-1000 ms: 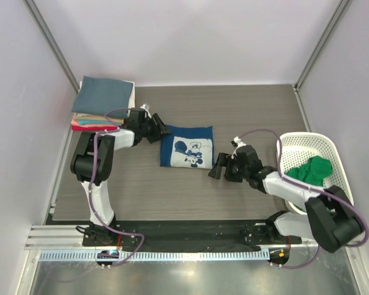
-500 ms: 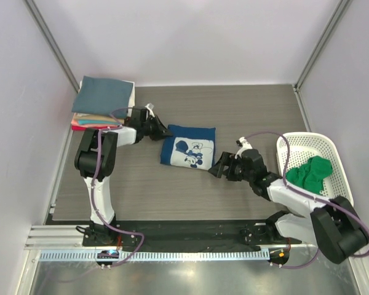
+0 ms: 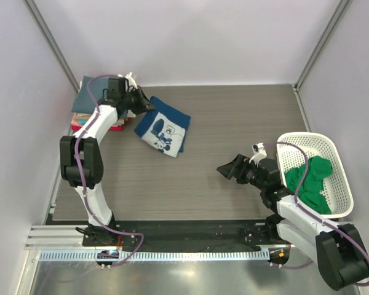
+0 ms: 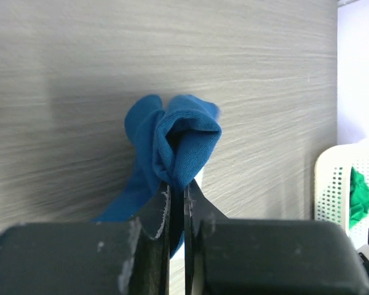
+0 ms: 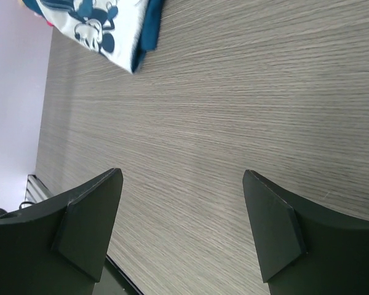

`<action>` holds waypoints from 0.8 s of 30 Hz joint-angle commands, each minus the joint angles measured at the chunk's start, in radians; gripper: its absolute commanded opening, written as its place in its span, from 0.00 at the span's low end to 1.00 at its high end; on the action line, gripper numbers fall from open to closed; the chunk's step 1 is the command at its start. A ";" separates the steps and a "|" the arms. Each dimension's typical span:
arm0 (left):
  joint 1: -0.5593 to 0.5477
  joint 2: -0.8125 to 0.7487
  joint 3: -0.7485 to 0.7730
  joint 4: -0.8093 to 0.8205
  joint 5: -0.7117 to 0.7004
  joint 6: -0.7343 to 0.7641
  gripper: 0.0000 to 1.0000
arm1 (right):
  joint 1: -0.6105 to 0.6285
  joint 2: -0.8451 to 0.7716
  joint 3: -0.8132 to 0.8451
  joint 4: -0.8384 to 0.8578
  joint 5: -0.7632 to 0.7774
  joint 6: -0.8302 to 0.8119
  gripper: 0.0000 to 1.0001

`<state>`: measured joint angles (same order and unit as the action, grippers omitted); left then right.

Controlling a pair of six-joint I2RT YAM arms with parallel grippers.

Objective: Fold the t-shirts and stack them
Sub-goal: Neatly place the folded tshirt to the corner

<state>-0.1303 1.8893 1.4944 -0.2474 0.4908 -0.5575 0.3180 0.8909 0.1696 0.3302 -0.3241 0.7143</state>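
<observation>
My left gripper (image 3: 147, 107) is shut on an edge of the folded navy blue t-shirt (image 3: 163, 126) with the white cartoon print, which hangs tilted just right of the stack of folded t-shirts (image 3: 86, 103). In the left wrist view a bunch of the blue cloth (image 4: 179, 136) sits pinched between the closed fingers of the left gripper (image 4: 184, 185). The green t-shirt (image 3: 309, 174) lies crumpled in the white basket (image 3: 332, 147). My right gripper (image 3: 226, 168) stands open over bare table left of the basket. In the right wrist view the right gripper (image 5: 181, 227) holds nothing, and the navy t-shirt (image 5: 104, 24) shows far off.
The stack sits in the table's back left corner against the wall, with a red layer (image 3: 115, 126) showing under the slate-blue top. The basket (image 4: 332, 184) occupies the right edge. Bare wood-grain tabletop (image 3: 234, 123) lies between the two arms.
The left gripper closed on the navy t-shirt's edge and carried it back and left toward the stack, turning it. The right gripper stayed in nearly the same place, still open.
</observation>
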 commanded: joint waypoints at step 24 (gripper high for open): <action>0.213 -0.055 0.710 -0.543 0.003 0.263 0.00 | -0.046 0.126 0.005 0.178 -0.118 0.034 0.85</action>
<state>0.0647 1.8481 2.1220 -0.7799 0.4423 -0.3233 0.2771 1.0084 0.1673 0.4377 -0.4232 0.7422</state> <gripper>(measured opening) 0.041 0.851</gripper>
